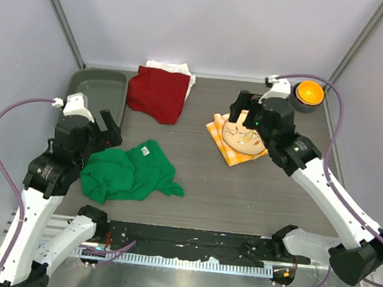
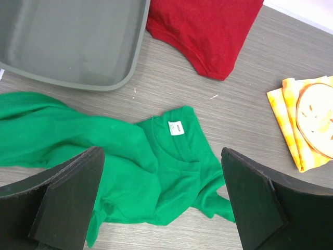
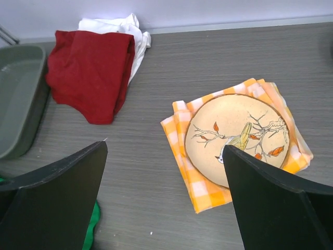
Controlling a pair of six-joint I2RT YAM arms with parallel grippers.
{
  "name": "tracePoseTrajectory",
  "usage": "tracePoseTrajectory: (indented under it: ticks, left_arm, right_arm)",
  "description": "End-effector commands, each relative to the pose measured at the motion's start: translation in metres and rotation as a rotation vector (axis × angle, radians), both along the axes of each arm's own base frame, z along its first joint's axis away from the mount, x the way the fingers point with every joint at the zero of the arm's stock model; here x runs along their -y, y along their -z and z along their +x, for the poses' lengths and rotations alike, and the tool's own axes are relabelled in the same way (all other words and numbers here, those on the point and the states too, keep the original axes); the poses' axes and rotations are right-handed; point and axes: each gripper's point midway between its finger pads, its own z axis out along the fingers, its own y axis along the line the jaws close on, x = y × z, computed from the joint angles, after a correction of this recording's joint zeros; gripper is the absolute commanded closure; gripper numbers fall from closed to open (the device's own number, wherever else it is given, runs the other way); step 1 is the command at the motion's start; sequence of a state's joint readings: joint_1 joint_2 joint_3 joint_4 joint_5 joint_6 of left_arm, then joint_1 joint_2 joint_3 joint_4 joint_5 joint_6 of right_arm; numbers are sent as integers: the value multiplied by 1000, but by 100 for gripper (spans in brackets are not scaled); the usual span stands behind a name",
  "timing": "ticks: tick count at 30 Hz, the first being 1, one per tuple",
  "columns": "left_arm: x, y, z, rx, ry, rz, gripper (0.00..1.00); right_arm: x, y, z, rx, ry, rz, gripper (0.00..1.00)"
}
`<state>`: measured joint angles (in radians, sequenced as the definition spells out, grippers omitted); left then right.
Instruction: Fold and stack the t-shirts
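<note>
A bright green t-shirt point(image 1: 129, 173) point(image 2: 140, 161) lies crumpled on the table's left front, its white neck label point(image 2: 177, 127) facing up. A dark red t-shirt point(image 1: 158, 93) point(image 2: 208, 28) point(image 3: 91, 73) lies folded at the back, resting on a white t-shirt point(image 1: 176, 67) point(image 3: 122, 27) that peeks out behind it. My left gripper point(image 1: 109, 124) point(image 2: 161, 200) hangs open above the green shirt's left edge, holding nothing. Over the plate hovers my right gripper point(image 1: 246, 115) point(image 3: 164, 198), open and empty.
A grey tray point(image 1: 100, 90) point(image 2: 73, 41) point(image 3: 15, 99) sits at the back left. A painted plate point(image 1: 244, 139) point(image 3: 237, 138) rests on an orange-yellow checked napkin point(image 1: 227, 146) point(image 2: 283, 112) point(image 3: 200, 177) right of centre. An orange bowl in a dark bowl point(image 1: 308, 93) sits at the back right.
</note>
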<state>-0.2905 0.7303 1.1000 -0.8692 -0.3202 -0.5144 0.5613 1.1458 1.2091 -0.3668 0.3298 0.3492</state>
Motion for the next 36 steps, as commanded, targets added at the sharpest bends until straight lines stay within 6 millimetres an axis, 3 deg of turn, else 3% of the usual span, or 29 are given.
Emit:
tracePoseTrajectory:
  ticks: [1,3,6,11,13,14,17,21,30,31,36]
  left_arm:
    - [7,-31,9,91,35,-22,0]
    - [8,-31,10,87,37,-22,0]
    - [11,-31,13,83,44,-26,0]
    - [20,-29,19,92,80,-48,0]
    - [20,-27,19,92,82,-50,0]
    - [20,-25,20,88,81,-49,0]
    - [21,-20,21,73,81,-43,0]
    - [19,-14,22,56,75,-29,0]
    - [21,-4,25,33,75,-37,0]
    - [21,-3,25,29,76,-33,0]
    - [16,2,24,14,62,-10,0]
  right_arm:
    - [13,-28,14,95,150,-87,0]
    - [26,-29,19,99,246,-97,1]
    - [22,-18,30,56,243,-168,0]
    - [-35,18,49,-18,1,-194,0]
    - [-47,26,57,-33,-26,-193,0]
    - [-52,45,65,-73,-24,-214,0]
    - [-69,59,82,-104,-46,-221,0]
    - [-100,104,109,-173,-106,-247,0]
    - [-140,162,148,-248,-170,-164,0]
    - [-142,180,152,-276,-172,-166,0]
    - [-148,212,156,-360,-191,-101,0]
